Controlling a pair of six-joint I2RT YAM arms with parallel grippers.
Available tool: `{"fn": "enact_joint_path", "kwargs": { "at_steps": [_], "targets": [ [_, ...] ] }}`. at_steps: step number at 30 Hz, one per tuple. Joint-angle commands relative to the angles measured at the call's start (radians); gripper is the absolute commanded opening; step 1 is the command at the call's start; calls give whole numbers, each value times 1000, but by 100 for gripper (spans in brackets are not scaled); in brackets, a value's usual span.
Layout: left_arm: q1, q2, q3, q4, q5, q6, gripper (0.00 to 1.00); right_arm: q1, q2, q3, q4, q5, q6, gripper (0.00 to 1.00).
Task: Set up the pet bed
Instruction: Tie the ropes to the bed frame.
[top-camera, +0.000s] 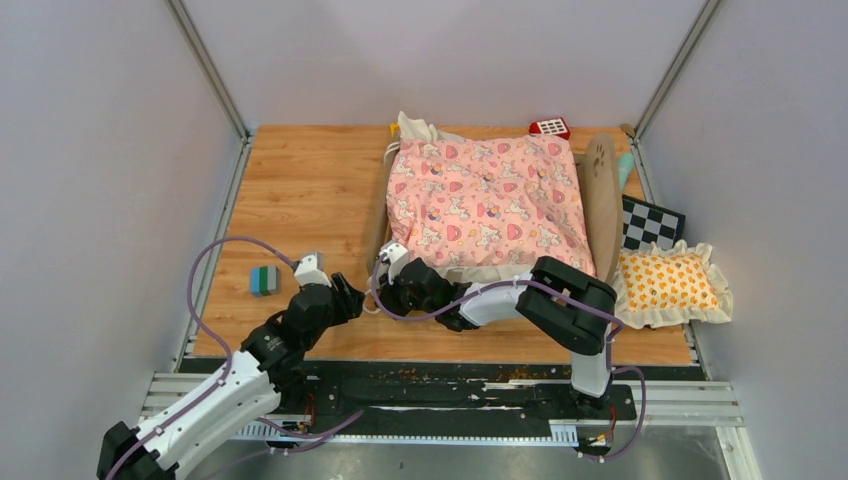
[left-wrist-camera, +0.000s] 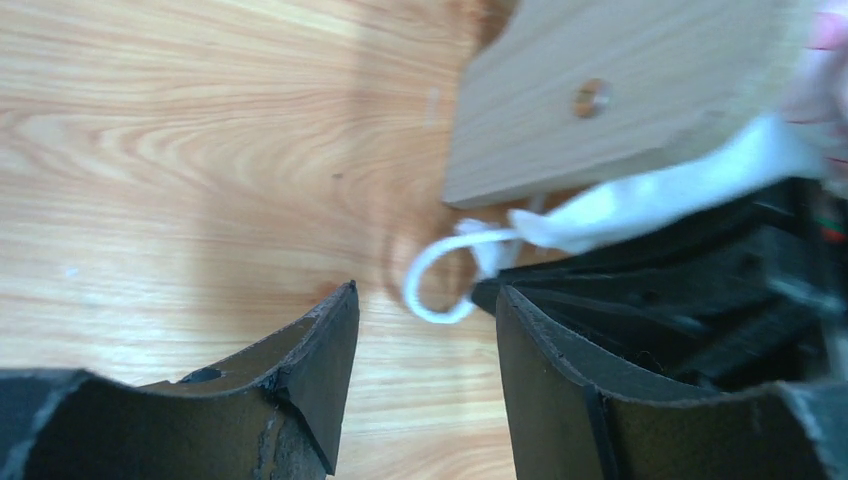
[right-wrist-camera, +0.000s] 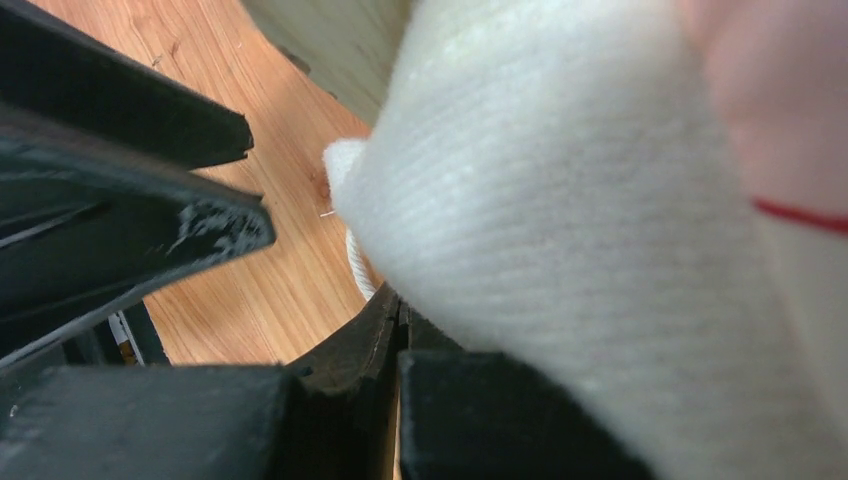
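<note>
The pet bed stands mid-table, its pink unicorn quilt (top-camera: 490, 195) spread over it and its rounded headboard (top-camera: 600, 185) to the right. The mattress is hidden. My right gripper (top-camera: 385, 290) is at the bed's near left corner, shut on a white cord at the quilt's corner; its jaws (right-wrist-camera: 400, 305) are pressed together. My left gripper (top-camera: 352, 297) is open and empty just left of it. In the left wrist view the open gripper (left-wrist-camera: 425, 295) is over bare table, below the wooden frame corner (left-wrist-camera: 600, 90), the white quilt edge (left-wrist-camera: 680, 185) and a white cord loop (left-wrist-camera: 430, 290).
A grey, green and blue block (top-camera: 264, 280) lies at the left. An orange-patterned frilled pillow (top-camera: 668, 283) and a checkered board (top-camera: 650, 222) lie right of the headboard. A red toy with white buttons (top-camera: 549, 127) sits behind the bed. Walls enclose the table.
</note>
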Motion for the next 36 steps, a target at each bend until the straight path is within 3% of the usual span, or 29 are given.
{"fn": "enact_joint_path", "kwargs": {
  "at_steps": [1,14,21,36],
  "targets": [
    [21,71,58,-38,-162,-4,59,-1,0,36,46,30,10,0],
    [131,366,60,236,-57,109,27,0,-12,40,28,30,1,0],
    [131,479,26,362,46,135,27,0,-21,39,18,30,-6,0],
    [131,474,-54,438,156,133,24,3,-10,67,6,53,-5,0]
  ]
}}
